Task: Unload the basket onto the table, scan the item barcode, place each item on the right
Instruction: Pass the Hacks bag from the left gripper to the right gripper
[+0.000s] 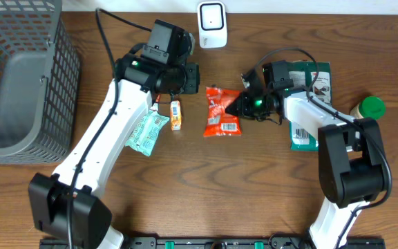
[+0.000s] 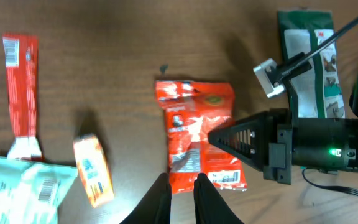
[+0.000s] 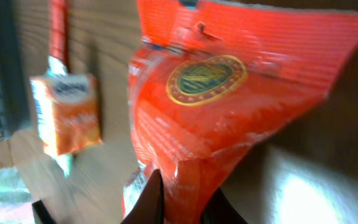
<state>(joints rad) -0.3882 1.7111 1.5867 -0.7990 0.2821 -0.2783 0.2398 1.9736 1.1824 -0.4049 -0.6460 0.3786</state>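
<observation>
The red pouch [image 1: 221, 111] lies at the middle of the table, and its 3 o'clock edge is pinched between the nearly closed fingers of the right gripper [image 1: 240, 106]. In the right wrist view the film is seen bunched up between them. The left gripper [image 2: 182, 198] hangs high near the pouch's 12 o'clock end, its fingers only narrowly parted and nothing held.

The pinch is probably best kept on the side seam, clear of the barcode [image 2: 227, 178], so that the code is not covered or creased. The lift should likely be made slowly, with the printed face then turned toward the white scanner [image 1: 212, 24] at 12 o'clock.

The pouch's long axis runs from 12 to 6 o'clock. Its hang-hole end points at 12, while the barcode sits face up at the 6 o'clock end.
</observation>
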